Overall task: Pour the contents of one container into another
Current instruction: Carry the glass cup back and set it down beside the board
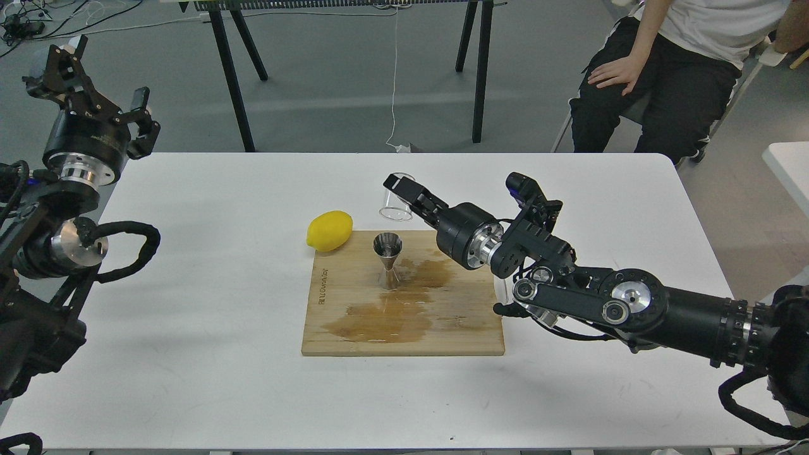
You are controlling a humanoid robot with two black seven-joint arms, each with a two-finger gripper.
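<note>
One head view only. Right arm's base is cut off at the right edge; left arm's lower links run off the left edge. The cup (395,203) is clear glass and hard to read: its far wall is hidden behind the right gripper (404,193), and whether any liquid is left inside cannot be told. Printed text on the board (354,328) edge too small to read.

Board lies mid-table (208,265), wet brown stains spread across its middle and toward 5 o'clock of the jigger (387,251). Jigger stands upright on the board's far half, open cone up. Lemon (329,230) sits at 9–10 o'clock of the jigger, touching the board's far-left corner. Behind the table: black trestle legs (231,76), a hanging white cable (394,82), a seated person (670,69) at 1 o'clock, partly cut by the top edge.

Right arm reaches in from 4 o'clock, wrist rolled, fingers pinching the cup. Cup is tilted, mouth down toward the board, held in the air at 12 o'clock of the jigger, just beyond it, not touching. Left gripper (95,88) is raised at 10 o'clock off the table's corner, fingers spread, holding nothing.
</note>
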